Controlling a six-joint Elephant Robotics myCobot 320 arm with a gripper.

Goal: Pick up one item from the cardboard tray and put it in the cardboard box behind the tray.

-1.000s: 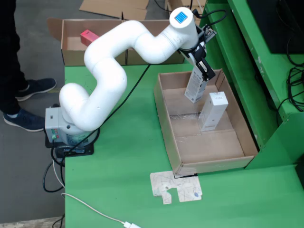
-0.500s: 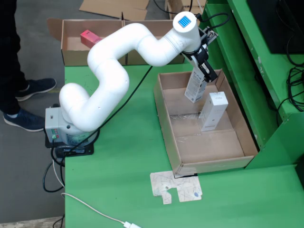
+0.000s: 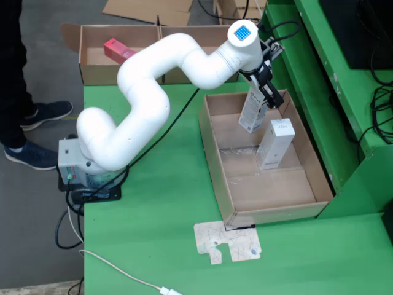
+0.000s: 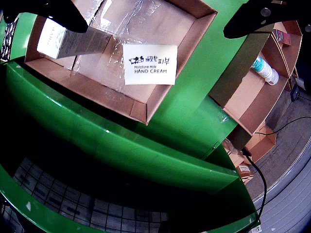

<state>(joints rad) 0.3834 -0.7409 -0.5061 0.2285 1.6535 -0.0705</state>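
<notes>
Hand cream box (image 3: 252, 112) stands below my open gripper (image 3: 268, 98), inside the cardboard tray (image 3: 216, 161) near the tray's far end in the fixed view. In the wrist view the gripper's dark fingers (image 4: 58, 12) show at the top corners, and the tray's other box (image 4: 68, 41) is at top left. A second hand cream box (image 3: 276, 144) stands upright in the tray just beside the first one; from the wrist view I read "HAND CREAM" on the first one's top face (image 4: 149, 64). The white arm (image 3: 153, 92) arcs from its base (image 3: 77, 166) at the left edge of the green tabletop (image 3: 159, 209). Behind the tray sits the cardboard box (image 3: 92, 70) with a red item (image 3: 115, 48) inside. A flat cardboard scrap (image 3: 228, 241) lies on the tabletop just in front of the tray. Someone's legs and shoes (image 3: 34, 132) are at far left on the floor.
</notes>
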